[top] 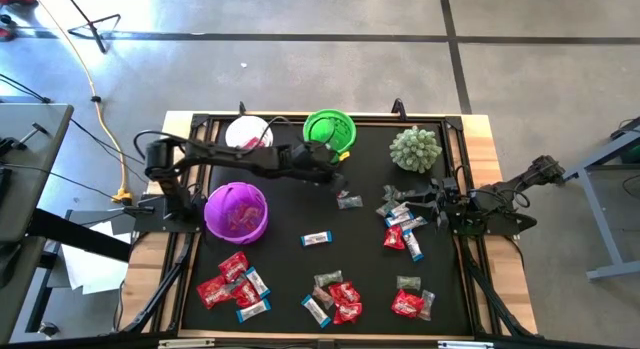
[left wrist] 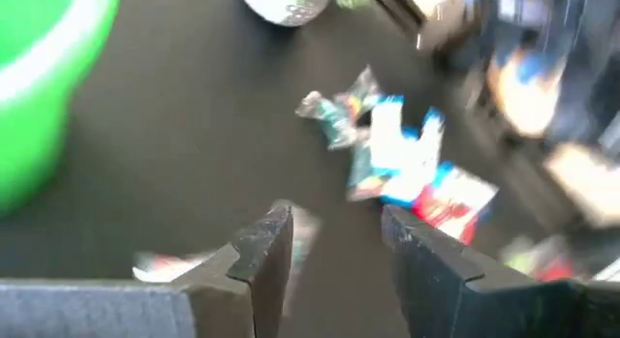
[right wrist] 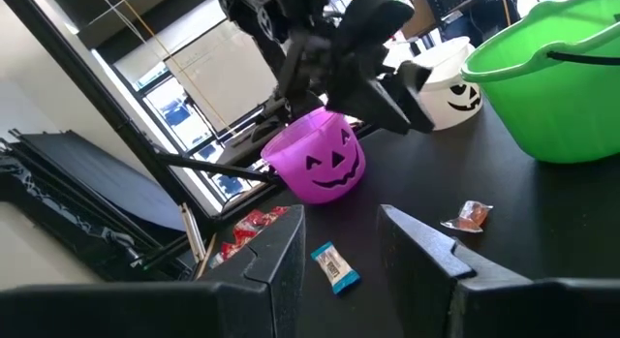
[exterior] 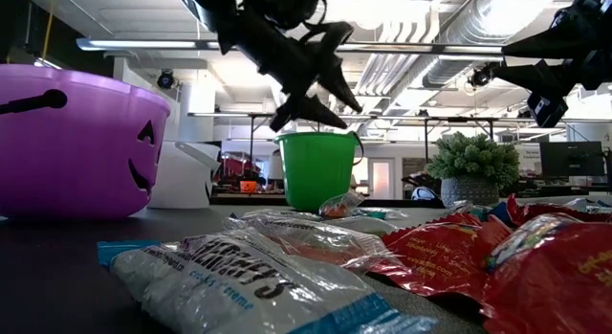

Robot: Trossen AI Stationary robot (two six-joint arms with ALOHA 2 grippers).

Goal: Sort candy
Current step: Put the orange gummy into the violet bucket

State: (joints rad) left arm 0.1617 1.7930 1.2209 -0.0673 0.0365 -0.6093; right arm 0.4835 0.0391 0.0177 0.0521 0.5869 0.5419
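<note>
Wrapped candy lies scattered on the black mat: a pile of red and blue-white pieces (top: 238, 285) near the front left, another (top: 337, 299) at front centre, and a cluster (top: 402, 227) by the right arm. One blue piece (top: 316, 238) lies alone mid-mat, and a small piece (top: 349, 201) lies just past my left gripper. My left gripper (top: 339, 178) hangs open above the mat in front of the green bucket (top: 330, 129), raised clear in the low view (exterior: 316, 112). Its wrist view shows open fingers (left wrist: 334, 251) with candy on the mat just ahead. My right gripper (right wrist: 339, 243) is open at the mat's right side (top: 405, 197).
A purple pumpkin bucket (top: 237, 211) stands at the left of the mat and a white bucket (top: 248, 134) at the far left, beside the green one. A spiky pale-green potted plant sits far right. The mat has a raised black frame (top: 186, 239).
</note>
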